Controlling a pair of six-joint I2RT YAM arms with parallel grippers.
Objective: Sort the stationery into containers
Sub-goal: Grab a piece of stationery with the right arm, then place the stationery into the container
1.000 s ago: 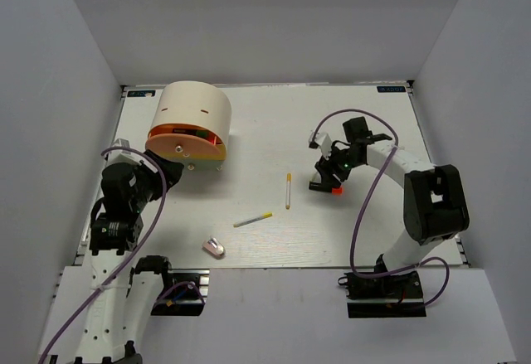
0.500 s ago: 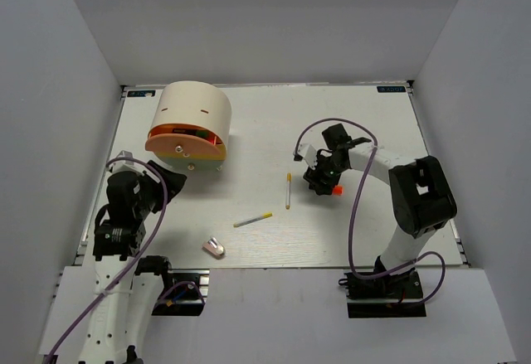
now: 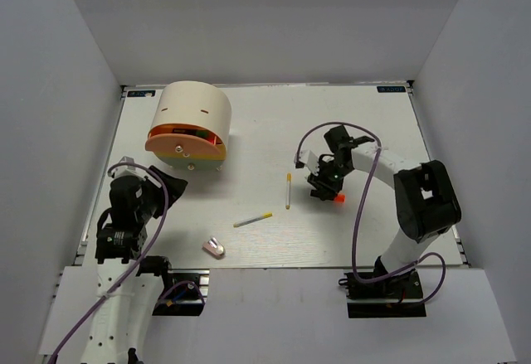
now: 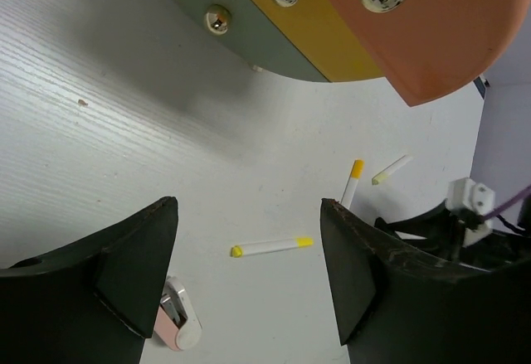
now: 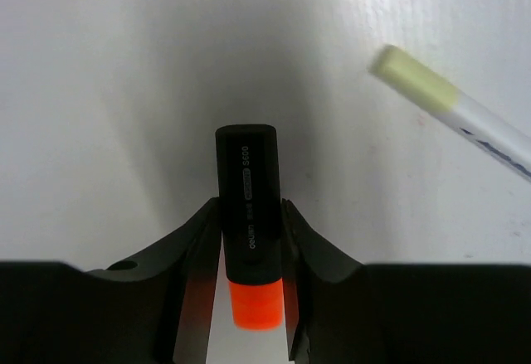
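A black marker with an orange cap (image 5: 246,165) lies on the white table, and my right gripper (image 5: 249,208) is shut on it, both fingers pressed against its sides. From above, that gripper (image 3: 325,186) sits right of centre with the orange cap (image 3: 338,199) poking out. Two white-and-yellow pens (image 3: 288,190) (image 3: 253,220) and a pink-white stapler (image 3: 214,248) lie loose mid-table. The cream cylindrical container (image 3: 192,119) with its orange face stands at the back left. My left gripper (image 4: 247,206) is open and holds nothing, just in front of the container (image 4: 431,24).
The right wrist view shows a pen's pale yellow end (image 5: 448,107) near the marker. The left wrist view shows a pen (image 4: 272,246), the stapler (image 4: 176,325) by the left finger, and the container's metal knobs (image 4: 219,21). Grey walls surround the table (image 3: 365,123).
My right gripper has come down over the orange-capped marker and closed its jaws on it. My left arm has drawn back a little from the container, still open.
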